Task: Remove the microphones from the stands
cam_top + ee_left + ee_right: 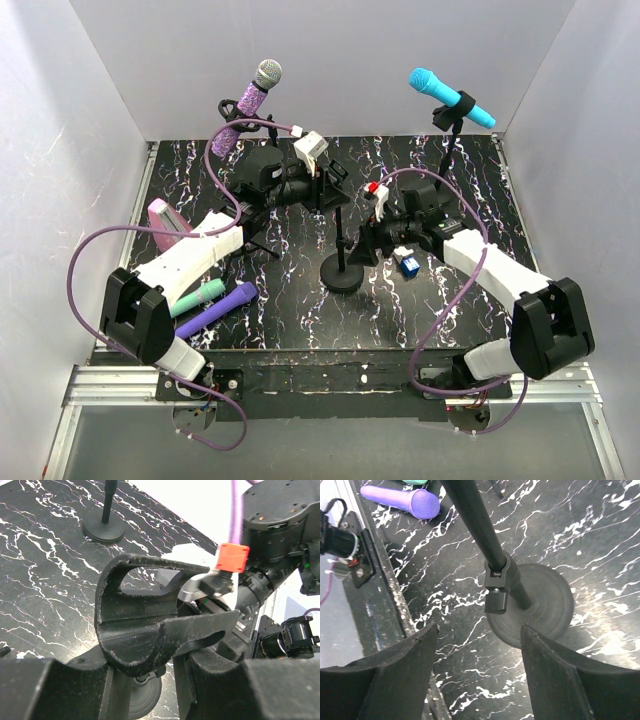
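Checking your right gripper (479,632): fingers spread apart, stand pole (476,522) at 12 o'clock, purple microphone (402,500) lying at 11 o'clock.

Black white-veined marble table (290,318), purple glitter microphone (245,105), cyan microphone (450,97), black stand (343,272).

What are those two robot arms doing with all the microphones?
Both arms are working at the middle stand. The left gripper is up at the stand's black clip, which is empty, with no microphone in it. The right gripper is open, with its fingers just short of the pole lower down. A purple microphone and a green microphone lie on the table. A sparkly microphone and a blue microphone sit in stands at the back.
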Controlling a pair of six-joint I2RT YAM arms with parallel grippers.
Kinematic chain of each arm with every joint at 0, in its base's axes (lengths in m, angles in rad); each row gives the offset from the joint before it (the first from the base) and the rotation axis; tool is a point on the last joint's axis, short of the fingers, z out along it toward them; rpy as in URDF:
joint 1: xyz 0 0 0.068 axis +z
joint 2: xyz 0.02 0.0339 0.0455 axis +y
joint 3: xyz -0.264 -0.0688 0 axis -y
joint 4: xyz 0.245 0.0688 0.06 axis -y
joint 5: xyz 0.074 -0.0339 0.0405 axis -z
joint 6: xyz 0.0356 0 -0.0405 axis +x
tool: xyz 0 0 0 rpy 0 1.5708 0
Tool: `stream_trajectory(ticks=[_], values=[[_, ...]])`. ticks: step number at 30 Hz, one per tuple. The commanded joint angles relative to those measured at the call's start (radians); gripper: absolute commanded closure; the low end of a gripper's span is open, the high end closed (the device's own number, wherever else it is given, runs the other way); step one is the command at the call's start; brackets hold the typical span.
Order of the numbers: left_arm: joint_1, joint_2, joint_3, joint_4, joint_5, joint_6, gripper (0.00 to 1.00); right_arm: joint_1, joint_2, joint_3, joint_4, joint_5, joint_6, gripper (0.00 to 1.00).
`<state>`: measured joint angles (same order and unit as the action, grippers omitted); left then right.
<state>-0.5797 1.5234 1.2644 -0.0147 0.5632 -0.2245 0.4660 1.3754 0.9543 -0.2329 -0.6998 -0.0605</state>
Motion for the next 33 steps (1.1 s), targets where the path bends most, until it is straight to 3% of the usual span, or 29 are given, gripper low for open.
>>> stream_trajectory(ticks=[1,11,13,16,17,21,23,26,29,31,33], values=[[-0.003,-0.034,-0.031,-0.05,0.009,-0.019,1.0,-0.003,0.034,0.046,0.059,-0.064,0.143,0.3],[-0.003,-0.042,-0.033,-0.056,0.001,-0.013,1.0,-0.013,0.113,0.103,0.113,-0.035,0.179,0.55],[-0.003,-0.04,-0.03,-0.06,0.0,-0.012,1.0,-0.012,0.119,0.1,0.112,-0.036,0.153,0.64],[-0.002,-0.04,-0.026,-0.064,-0.003,-0.015,1.0,-0.013,0.106,0.093,0.095,-0.026,0.072,0.94],[0.0,-0.039,-0.026,-0.064,-0.006,-0.019,1.0,-0.012,0.094,0.087,0.092,-0.014,0.027,0.99],[0.007,-0.034,-0.017,-0.071,-0.017,-0.056,1.0,0.019,0.019,0.032,0.104,0.119,-0.256,0.99],[0.007,-0.029,-0.016,-0.073,-0.017,-0.071,1.0,0.058,-0.048,-0.049,0.205,0.206,-0.43,0.99],[0.009,-0.019,-0.011,-0.074,-0.023,-0.09,1.0,0.118,-0.149,-0.265,0.491,0.302,-0.75,0.99],[0.011,-0.009,-0.004,-0.076,-0.017,-0.09,1.0,0.148,-0.193,-0.483,0.77,0.237,-1.225,0.99],[0.009,-0.009,-0.002,-0.079,-0.013,-0.085,1.0,0.148,-0.147,-0.589,1.052,0.194,-1.353,0.99],[0.009,-0.008,0.001,-0.079,-0.011,-0.081,1.0,0.161,-0.131,-0.621,1.147,0.2,-1.403,0.99]])
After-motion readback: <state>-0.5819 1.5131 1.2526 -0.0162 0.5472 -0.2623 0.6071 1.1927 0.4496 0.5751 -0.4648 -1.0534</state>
